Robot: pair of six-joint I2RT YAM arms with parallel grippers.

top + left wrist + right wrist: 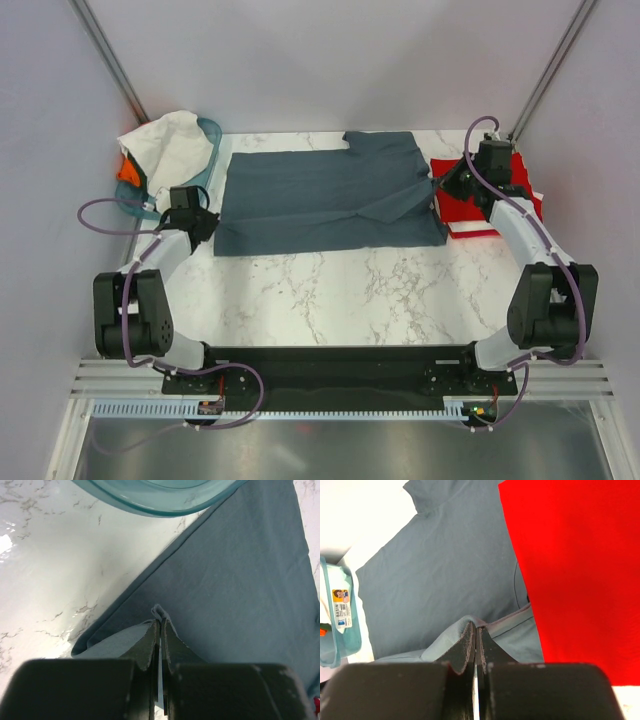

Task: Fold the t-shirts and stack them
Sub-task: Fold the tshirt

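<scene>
A slate blue-grey t-shirt (pixel 320 195) lies spread across the far half of the marble table, its right part folded over. My left gripper (pixel 203 222) is shut on a pinch of the shirt's left edge (pixel 159 612). My right gripper (pixel 447 183) is shut on the shirt's right side, where the cloth (pixel 470 621) bunches up between the fingers. A folded red t-shirt (pixel 480 205) lies at the right on something white, next to the blue-grey shirt (pixel 440 570); in the right wrist view the red shirt (pixel 575 565) fills the right side. White (pixel 170 145) and orange (pixel 128 172) shirts lie in the basket.
A teal plastic basket (pixel 208 150) stands at the far left corner, its rim (pixel 160 500) just beyond my left fingers. Bare marble table (pixel 340 295) stretches between the shirt and the arm bases. Walls close in the sides and back.
</scene>
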